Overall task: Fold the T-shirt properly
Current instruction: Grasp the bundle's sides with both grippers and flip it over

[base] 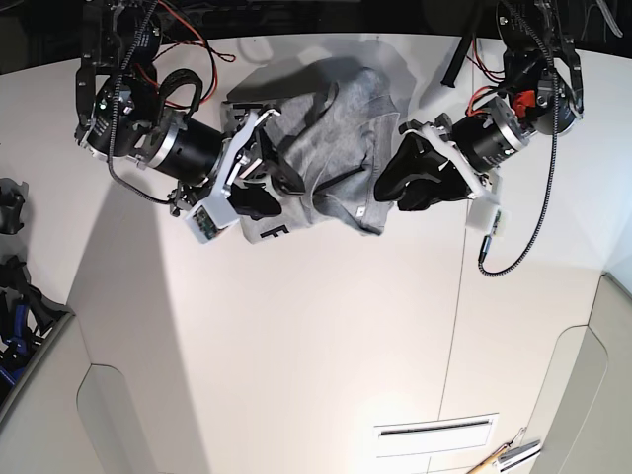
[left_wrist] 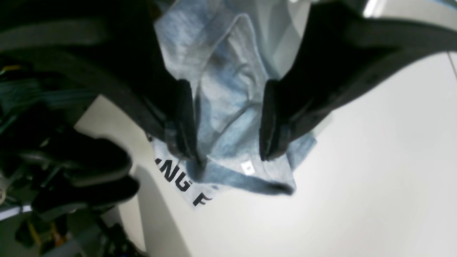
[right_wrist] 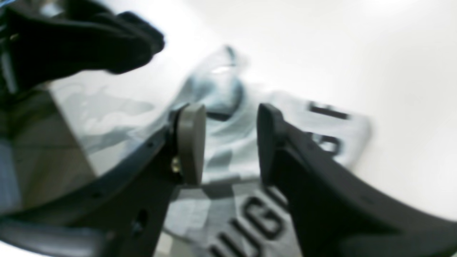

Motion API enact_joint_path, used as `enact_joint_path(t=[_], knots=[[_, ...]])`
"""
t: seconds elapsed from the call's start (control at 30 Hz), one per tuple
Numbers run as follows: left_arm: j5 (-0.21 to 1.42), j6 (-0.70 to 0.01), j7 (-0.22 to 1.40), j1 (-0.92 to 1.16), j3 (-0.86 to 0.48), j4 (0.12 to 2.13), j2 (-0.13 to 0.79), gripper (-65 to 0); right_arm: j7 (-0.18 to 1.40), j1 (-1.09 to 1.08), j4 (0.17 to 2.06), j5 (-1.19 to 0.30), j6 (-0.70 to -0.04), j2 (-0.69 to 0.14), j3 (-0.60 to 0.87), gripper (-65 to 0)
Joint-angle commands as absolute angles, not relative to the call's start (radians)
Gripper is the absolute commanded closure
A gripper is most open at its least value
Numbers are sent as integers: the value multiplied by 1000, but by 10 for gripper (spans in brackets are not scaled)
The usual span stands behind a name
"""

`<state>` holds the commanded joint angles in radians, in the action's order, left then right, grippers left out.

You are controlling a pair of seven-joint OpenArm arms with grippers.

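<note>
You are looking at a soft heather-grey cotton T-shirt with black lettering (base: 331, 148), bunched at twelve o'clock on the white table (base: 326, 346). Both the left gripper (left_wrist: 228, 121) and right gripper (right_wrist: 230, 142) are hovering spread, gripping nothing. It is likely handling limp and light; take hems or shoulder seams.

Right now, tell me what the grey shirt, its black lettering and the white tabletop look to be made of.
The heather-grey short-sleeved T-shirt looks like soft knit cotton or a cotton blend: mottled matte surface, limp folds, ribbed neck band. Its black block lettering looks like flat printed ink, lying flush with the cloth. The smooth white tabletop seems laminate or painted board, faintly glossy where light pools; the exact material is unclear.
</note>
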<state>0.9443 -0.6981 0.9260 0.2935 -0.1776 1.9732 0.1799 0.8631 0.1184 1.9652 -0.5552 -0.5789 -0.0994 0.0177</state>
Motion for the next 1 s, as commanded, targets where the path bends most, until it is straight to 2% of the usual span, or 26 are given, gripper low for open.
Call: enact_joint_path(t=[0.07,0.1,0.17,0.2,0.27,0.37,0.47,0.6,0.77,0.9,1.0], knots=[[922,-698,889,293,-144,1916,180,-299,862,100,1933,-556,-579,-99,43,-234],[919,-698,881,290,-125,1890,179,-301,859,91,1911,-552,-579,-99,53,-194],[919,-698,879,270,-83,1844,174,-313,834,75,1858,-525,-580,-100,68,-17],[915,-698,878,257,-67,1825,166,-332,824,67,1827,-515,-580,-99,71,0],[890,-698,875,225,-46,1787,138,-356,810,55,1762,-521,-580,-99,71,0],[825,-698,871,186,-45,1723,96,-356,804,56,1689,-538,-580,-99,71,0],[738,-698,863,166,-53,1674,98,-356,804,56,1653,-538,-580,-99,71,0],[719,-691,863,166,-170,1674,100,-356,804,56,1652,-515,-580,-100,85,0],[850,-698,924,167,-306,1675,110,-356,803,56,1652,-533,-580,-100,115,0],[1074,-698,1066,177,-328,1724,131,-354,804,35,1652,-599,-580,-99,119,0],[1141,-698,1082,238,-328,1855,133,-354,804,-7,1653,-616,-580,-99,133,0]])
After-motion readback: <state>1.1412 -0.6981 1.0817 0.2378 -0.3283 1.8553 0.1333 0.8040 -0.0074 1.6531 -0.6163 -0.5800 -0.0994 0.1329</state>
